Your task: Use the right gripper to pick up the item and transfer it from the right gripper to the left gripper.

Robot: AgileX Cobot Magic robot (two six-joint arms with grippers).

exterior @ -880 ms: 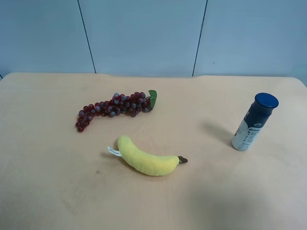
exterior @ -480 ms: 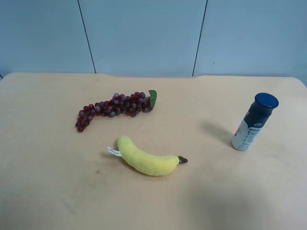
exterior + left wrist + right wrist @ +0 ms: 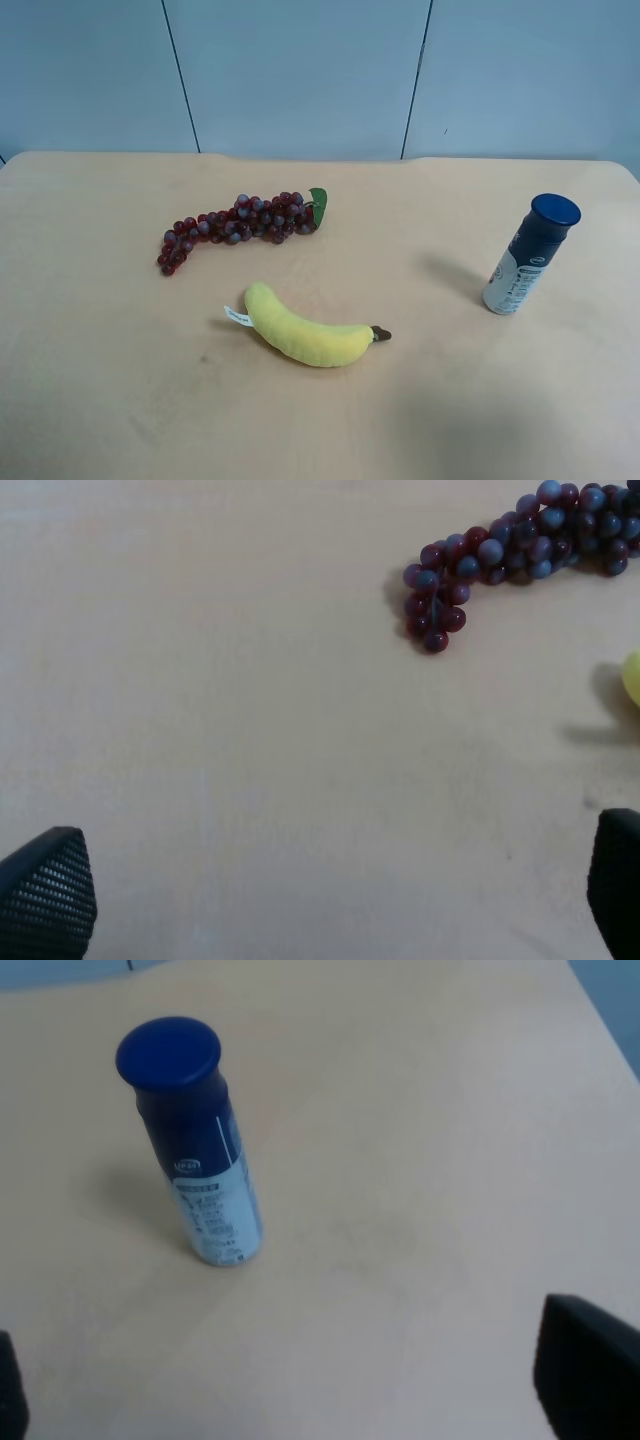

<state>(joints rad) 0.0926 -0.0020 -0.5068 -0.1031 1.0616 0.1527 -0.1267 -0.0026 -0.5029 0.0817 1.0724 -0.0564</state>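
The item, a slim bottle (image 3: pixel 528 254) with a dark blue cap and white lower body, stands upright on the tan table at the exterior high view's right. It shows in the right wrist view (image 3: pixel 195 1140), apart from the right gripper (image 3: pixel 300 1385), whose black fingertips (image 3: pixel 590 1370) sit wide apart at the frame corners: open and empty. The left gripper (image 3: pixel 330 895) is also open and empty above bare table, with its black fingertips (image 3: pixel 48 890) at the frame's lower corners. Neither arm shows in the exterior high view.
A red grape bunch (image 3: pixel 238 226) lies at the table's centre-left, also in the left wrist view (image 3: pixel 505 555). A yellow plush banana (image 3: pixel 305 332) lies in front of it; its edge (image 3: pixel 632 677) shows in the left wrist view. A blue-grey wall stands behind the table (image 3: pixel 100 380).
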